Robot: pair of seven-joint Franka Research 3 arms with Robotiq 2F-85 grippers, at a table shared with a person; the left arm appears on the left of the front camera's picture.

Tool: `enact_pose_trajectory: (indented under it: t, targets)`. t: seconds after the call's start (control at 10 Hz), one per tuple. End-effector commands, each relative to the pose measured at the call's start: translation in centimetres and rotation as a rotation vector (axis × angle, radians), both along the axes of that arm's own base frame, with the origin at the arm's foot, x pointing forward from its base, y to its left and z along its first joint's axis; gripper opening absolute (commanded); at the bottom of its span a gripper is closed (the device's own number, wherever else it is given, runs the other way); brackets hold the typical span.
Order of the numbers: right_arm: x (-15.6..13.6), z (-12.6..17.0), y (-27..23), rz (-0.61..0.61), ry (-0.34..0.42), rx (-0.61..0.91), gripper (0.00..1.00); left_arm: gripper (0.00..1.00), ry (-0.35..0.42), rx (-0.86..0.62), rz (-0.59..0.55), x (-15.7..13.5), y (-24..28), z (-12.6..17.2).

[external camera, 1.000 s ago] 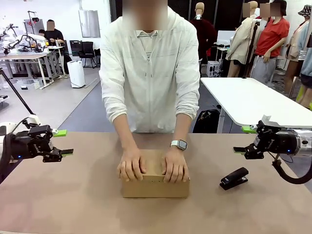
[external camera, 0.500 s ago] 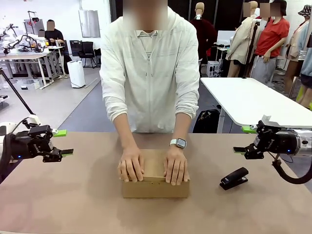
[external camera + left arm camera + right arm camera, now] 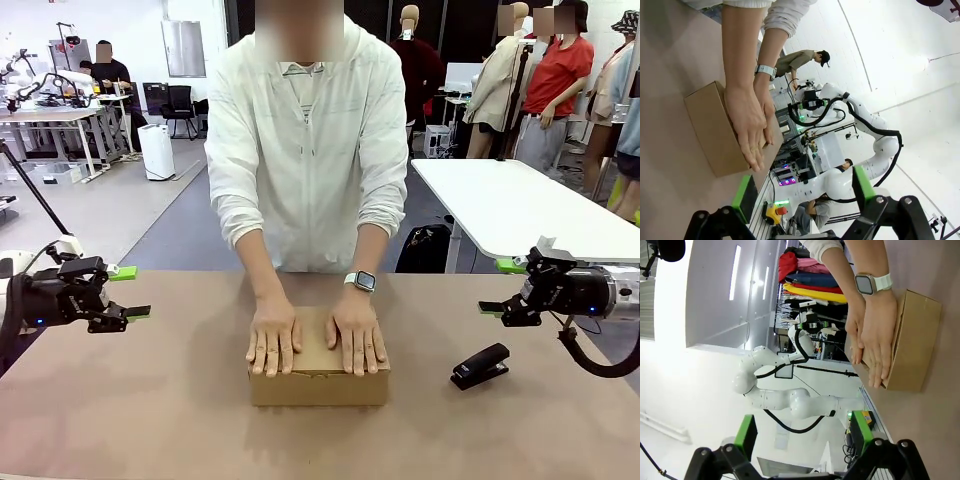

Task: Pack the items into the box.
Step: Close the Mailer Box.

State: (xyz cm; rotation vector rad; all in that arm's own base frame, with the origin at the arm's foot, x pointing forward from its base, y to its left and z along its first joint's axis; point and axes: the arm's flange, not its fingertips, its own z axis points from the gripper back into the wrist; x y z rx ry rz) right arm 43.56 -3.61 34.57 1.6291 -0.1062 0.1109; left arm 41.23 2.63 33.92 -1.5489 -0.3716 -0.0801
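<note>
Hovering on both sides of the brown table (image 3: 150,420), I have two pincers up off the surface, neither touching anything. My left gripper (image 3: 128,292) hangs at the left edge of the front view with its green pads spread wide and nothing between them; its own wrist view shows the same wide gap (image 3: 802,192). My right gripper (image 3: 505,288) hangs at the right edge, also wide apart and holding nothing, which its wrist view (image 3: 802,432) bears out.

Count on the table, nearest first: one black stapler (image 3: 480,366), closed, lying flat below and just left of my right gripper, well apart from the box. One box (image 3: 318,385), plain brown cardboard, low-sided, sitting in the middle of the table between my two arms. Its flap lid is down. The items cannot be seen with the lid down.

Two hands rest on that lid, both the person's: one hand (image 3: 273,341) flat on the picture-left half, the other hand (image 3: 358,338) flat on the picture-right half, fingers pointing toward me. One watch (image 3: 361,281) with a pale strap sits on the picture-right wrist.

Beyond the box, one person in a white zip jacket (image 3: 305,150) stands at the far side of the table, leaning forward over the box.
</note>
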Motion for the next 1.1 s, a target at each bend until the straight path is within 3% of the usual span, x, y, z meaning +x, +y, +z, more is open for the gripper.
enact_pose_trajectory:
  t: [0.0,1.0]
  targets:
    - [0.05,0.38,0.04,0.007,-0.017,0.004,1.00,1.00,-0.018,-0.004,0.000,-0.08,0.12,0.08]
    - [0.05,0.38,0.04,0.007,-0.017,0.004,1.00,1.00,-0.018,-0.004,0.000,-0.08,0.12,0.08]
